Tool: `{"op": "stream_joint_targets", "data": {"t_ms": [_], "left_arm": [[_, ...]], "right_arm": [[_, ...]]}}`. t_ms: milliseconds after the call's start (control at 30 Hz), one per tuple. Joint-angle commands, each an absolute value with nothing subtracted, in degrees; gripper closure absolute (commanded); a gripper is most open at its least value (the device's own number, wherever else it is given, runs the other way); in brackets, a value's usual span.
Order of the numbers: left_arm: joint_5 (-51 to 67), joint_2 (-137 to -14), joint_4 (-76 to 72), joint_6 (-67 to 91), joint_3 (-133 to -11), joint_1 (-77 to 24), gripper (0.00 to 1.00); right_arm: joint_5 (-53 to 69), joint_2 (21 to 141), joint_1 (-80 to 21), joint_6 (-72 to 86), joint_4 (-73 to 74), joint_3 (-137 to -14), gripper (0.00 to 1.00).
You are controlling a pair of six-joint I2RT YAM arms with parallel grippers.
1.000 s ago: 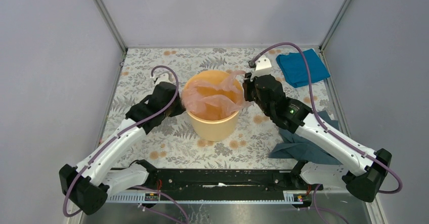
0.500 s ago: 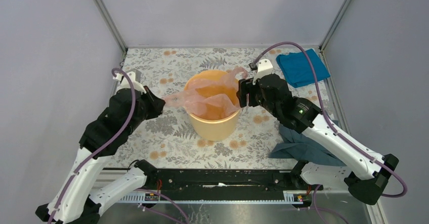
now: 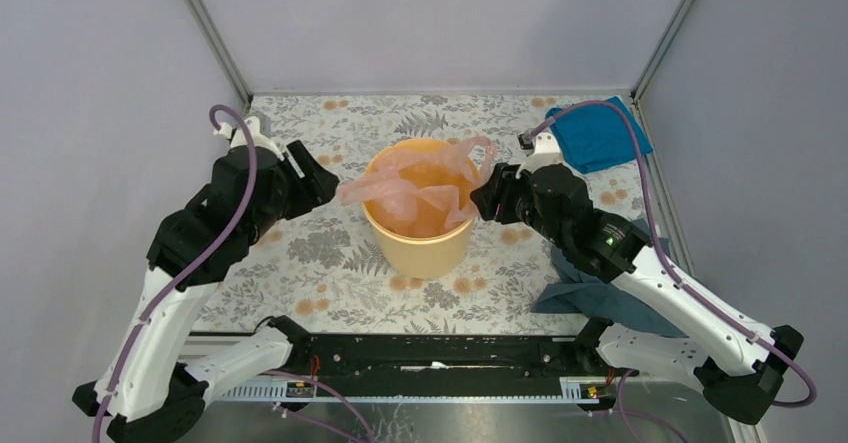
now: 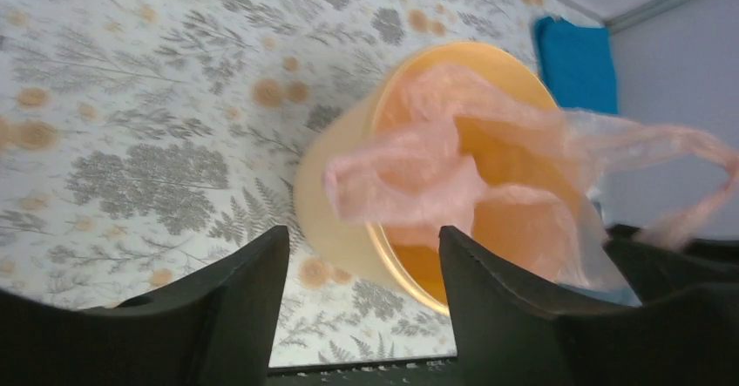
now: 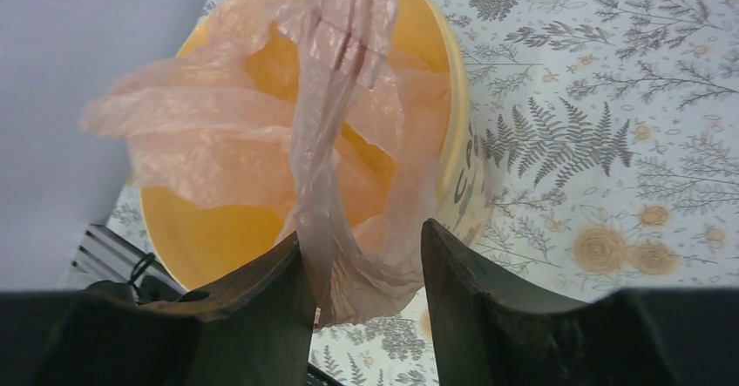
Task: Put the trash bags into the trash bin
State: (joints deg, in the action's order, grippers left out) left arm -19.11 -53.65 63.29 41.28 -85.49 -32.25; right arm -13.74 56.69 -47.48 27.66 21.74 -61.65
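Note:
The trash bin (image 3: 420,248) is a round yellow-orange bucket standing mid-table. The trash bag (image 3: 415,188), thin pale-pink film, lies crumpled in its mouth. One flap hangs over the left rim and a handle loop sticks up at the right. My left gripper (image 3: 322,175) hovers left of the bin, open, with nothing between its fingers (image 4: 235,303). In the left wrist view the bin (image 4: 340,220) and bag (image 4: 418,177) lie beyond the left gripper (image 4: 363,233). My right gripper (image 3: 482,198) sits at the right rim. In the right wrist view, bag film (image 5: 335,142) hangs loose between the parted jaws of that gripper (image 5: 362,233).
A bright blue cloth (image 3: 598,133) lies at the back right corner. A grey-blue cloth (image 3: 600,288) is bunched under the right arm. Grey enclosure walls close in on both sides, and a black rail (image 3: 430,353) runs along the near edge.
My left gripper pulled the bag's flap leftward, then opened and let it go; the flap now rests over the left rim. My right gripper shifted slightly toward the near edge.

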Motion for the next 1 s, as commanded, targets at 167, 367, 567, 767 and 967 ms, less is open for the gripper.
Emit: {"op": "stream_joint_targets", "data": {"t_ms": [167,367,567,767,967], "left_arm": [[2.4,-48.5,55.0,54.5,-79.5,-32.2,0.01],[3.0,-50.2,47.9,65.4,-72.9,-32.2,0.08],[3.1,-55.2,40.9,70.3,-72.4,-32.3,0.2],[2.0,-57.3,37.7,75.9,-70.2,-32.2,0.3],[-1.9,-61.8,45.5,77.5,-73.8,-32.3,0.22]], "right_arm": [[-10.9,54.5,-47.3,31.8,16.1,-61.4,0.49],[-10.5,54.2,-47.3,31.7,14.9,-60.3,0.49],[-10.7,53.7,-47.3,31.1,15.3,-59.9,0.49],[-11.4,53.5,-47.2,29.9,15.2,-60.2,0.48],[-11.5,53.4,-47.2,29.4,14.9,-60.1,0.48]]}}
